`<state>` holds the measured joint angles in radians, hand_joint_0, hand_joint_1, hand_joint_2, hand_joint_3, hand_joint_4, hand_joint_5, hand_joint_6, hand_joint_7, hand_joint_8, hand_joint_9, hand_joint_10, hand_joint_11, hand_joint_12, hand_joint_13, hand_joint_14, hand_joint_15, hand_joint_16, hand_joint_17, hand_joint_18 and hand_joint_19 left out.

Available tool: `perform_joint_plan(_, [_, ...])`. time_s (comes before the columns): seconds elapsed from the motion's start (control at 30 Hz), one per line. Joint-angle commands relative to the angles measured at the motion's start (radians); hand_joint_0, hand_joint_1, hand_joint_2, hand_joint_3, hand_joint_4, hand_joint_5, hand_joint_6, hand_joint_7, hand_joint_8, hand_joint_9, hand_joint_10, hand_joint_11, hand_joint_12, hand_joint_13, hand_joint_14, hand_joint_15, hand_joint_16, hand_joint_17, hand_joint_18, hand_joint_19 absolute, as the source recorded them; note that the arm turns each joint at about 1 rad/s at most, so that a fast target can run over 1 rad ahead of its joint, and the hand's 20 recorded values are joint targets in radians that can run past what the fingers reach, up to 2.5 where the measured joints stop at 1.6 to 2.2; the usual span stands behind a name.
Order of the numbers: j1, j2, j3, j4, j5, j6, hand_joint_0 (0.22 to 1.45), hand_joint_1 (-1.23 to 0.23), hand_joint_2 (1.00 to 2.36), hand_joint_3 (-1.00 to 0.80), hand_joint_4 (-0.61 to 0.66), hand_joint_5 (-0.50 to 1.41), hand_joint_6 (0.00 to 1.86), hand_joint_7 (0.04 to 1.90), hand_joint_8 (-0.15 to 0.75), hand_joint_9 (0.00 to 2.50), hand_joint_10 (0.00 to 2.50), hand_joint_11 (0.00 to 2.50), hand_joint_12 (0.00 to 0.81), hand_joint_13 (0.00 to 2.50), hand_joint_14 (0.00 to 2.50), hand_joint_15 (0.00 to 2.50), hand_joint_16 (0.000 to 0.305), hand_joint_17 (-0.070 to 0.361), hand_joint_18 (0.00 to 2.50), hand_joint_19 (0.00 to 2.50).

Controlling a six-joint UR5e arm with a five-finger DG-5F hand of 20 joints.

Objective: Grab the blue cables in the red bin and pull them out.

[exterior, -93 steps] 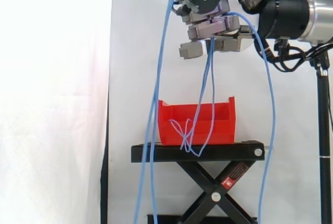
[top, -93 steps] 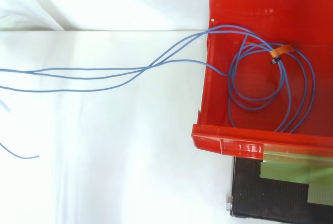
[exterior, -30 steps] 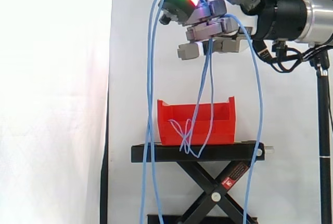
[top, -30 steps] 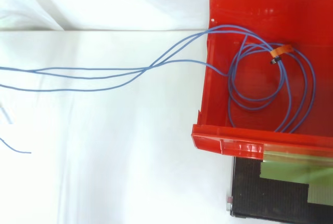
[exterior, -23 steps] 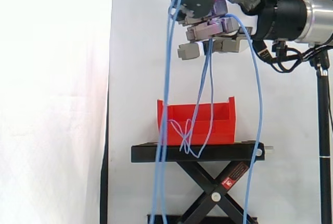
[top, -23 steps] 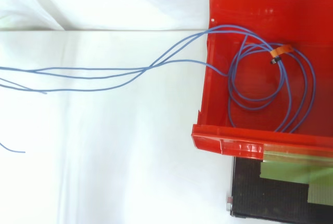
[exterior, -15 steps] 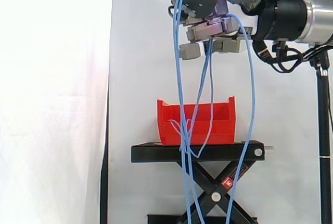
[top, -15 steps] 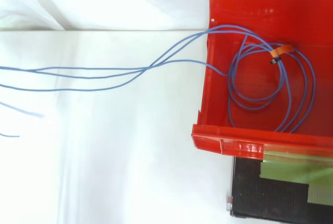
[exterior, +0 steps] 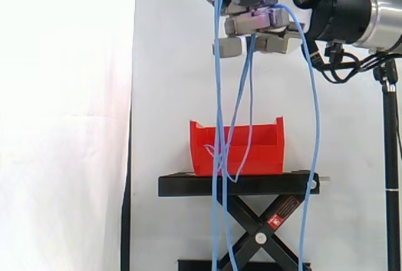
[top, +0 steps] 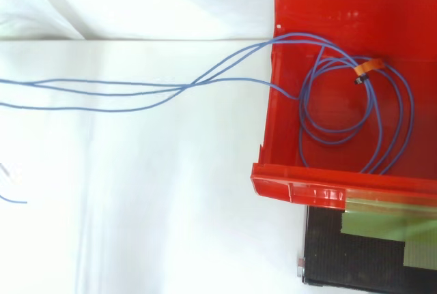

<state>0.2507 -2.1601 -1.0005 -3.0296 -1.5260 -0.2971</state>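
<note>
High above the red bin, my hand is shut on a bunch of blue cables. Several strands fall from the fingers past the bin's front, and one long strand drops on the right toward the floor. From above, a coil of blue cable, bound with an orange tie, lies in the red bin. Strands run from the coil over the bin's left wall and away to the left.
The bin rests on a black scissor-lift stand. A white curtain hangs behind, and a tripod pole stands at the right edge. A loose cable end shows at the left in the top view.
My hand has risen a little with the cables. The hanging strands swung from the bin's left side toward its middle; in the top view the strands shifted upward at the left.
</note>
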Motion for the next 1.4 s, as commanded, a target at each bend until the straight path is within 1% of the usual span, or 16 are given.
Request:
perform_joint_plan(0.0, [-0.005,0.000,0.000,0.089,-0.029,-0.090,0.92,-0.96,1.00,-0.95,0.15,0.76,0.86,0.65,0.252,0.93,1.36,1.46,0.306,1.13,1.05,1.36,0.037,0.084,0.79,1.14])
perform_joint_plan(0.07, [-0.007,0.000,0.000,0.109,-0.039,-0.118,0.92,-0.96,1.00,-0.96,0.15,0.76,0.86,0.64,0.253,0.93,1.36,1.46,0.299,1.12,1.05,1.38,0.037,0.084,0.78,1.14])
perform_joint_plan(0.17, [-0.011,0.000,-0.001,0.175,-0.062,-0.224,0.92,-0.96,1.00,-0.96,0.15,0.76,0.86,0.65,0.253,0.93,1.36,1.46,0.302,1.12,1.05,1.37,0.037,0.084,0.78,1.14])
perform_joint_plan(0.33, [-0.021,0.000,-0.004,0.250,-0.085,-0.351,0.93,-0.96,1.00,-0.96,0.15,0.76,0.86,0.64,0.248,0.93,1.37,1.44,0.308,1.12,1.04,1.38,0.037,0.084,0.78,1.14])
perform_joint_plan(0.43, [-0.025,0.000,-0.004,0.278,-0.099,-0.395,0.92,-0.96,1.00,-0.96,0.15,0.76,0.86,0.64,0.252,0.93,1.36,1.46,0.305,1.12,1.04,1.38,0.037,0.084,0.78,1.14])
perform_joint_plan(0.47, [-0.030,0.000,-0.004,0.305,-0.117,-0.446,0.93,-0.96,1.00,-0.96,0.15,0.76,0.86,0.65,0.255,0.93,1.36,1.46,0.303,1.12,1.04,1.38,0.037,0.083,0.78,1.14])
perform_joint_plan(0.57, [-0.031,0.000,-0.004,0.330,-0.137,-0.477,0.93,-0.96,1.00,-0.96,0.15,0.76,0.86,0.64,0.254,0.93,1.37,1.44,0.302,1.12,1.04,1.38,0.037,0.083,0.78,1.14])
perform_joint_plan(0.6, [-0.033,-0.001,-0.006,0.356,-0.155,-0.544,0.92,-0.96,1.00,-0.96,0.15,0.76,0.86,0.65,0.252,0.93,1.36,1.46,0.302,1.12,1.04,1.38,0.037,0.084,0.78,1.14])
perform_joint_plan(0.7, [-0.036,0.000,-0.006,0.387,-0.172,-0.627,0.93,-0.96,1.00,-0.96,0.15,0.76,0.86,0.64,0.253,0.93,1.36,1.45,0.308,1.12,1.04,1.37,0.037,0.084,0.78,1.14])
perform_joint_plan(0.73, [-0.036,0.000,-0.004,0.411,-0.174,-0.681,0.93,-0.96,1.00,-0.96,0.15,0.76,0.86,0.64,0.252,0.93,1.36,1.46,0.300,1.12,1.03,1.38,0.037,0.084,0.78,1.14])
perform_joint_plan(0.97, [-0.041,0.000,-0.006,0.508,-0.194,-0.869,0.93,-0.96,1.00,-0.96,0.15,0.76,0.86,0.64,0.253,0.93,1.36,1.46,0.301,1.12,1.04,1.37,0.037,0.084,0.78,1.14])
perform_joint_plan(1.17, [-0.045,-0.001,-0.006,0.571,-0.321,-1.044,0.93,-0.96,1.00,-0.96,0.15,0.76,0.86,0.64,0.253,0.93,1.36,1.45,0.299,1.12,1.03,1.38,0.038,0.085,0.78,1.14])
perform_joint_plan(1.2, [-0.047,0.000,-0.007,0.591,-0.376,-1.115,0.93,-0.96,1.00,-0.96,0.15,0.76,0.86,0.64,0.253,0.93,1.36,1.45,0.306,1.12,1.03,1.38,0.037,0.084,0.77,1.14])
perform_joint_plan(1.23, [-0.047,0.000,-0.007,0.591,-0.376,-1.115,0.93,-0.96,1.00,-0.96,0.15,0.76,0.86,0.64,0.252,0.93,1.35,1.46,0.305,1.12,1.03,1.36,0.037,0.084,0.78,1.14])
perform_joint_plan(1.33, [-0.048,0.000,-0.007,0.604,-0.439,-1.182,0.93,-0.96,1.00,-0.96,0.15,0.76,0.86,0.64,0.252,0.93,1.35,1.45,0.299,1.12,1.03,1.38,0.037,0.084,0.78,1.14])
perform_joint_plan(1.37, [-0.050,0.000,-0.007,0.614,-0.479,-1.216,0.93,-0.96,1.00,-0.96,0.15,0.76,0.86,0.64,0.251,0.93,1.35,1.45,0.305,1.12,1.03,1.38,0.037,0.084,0.78,1.14])
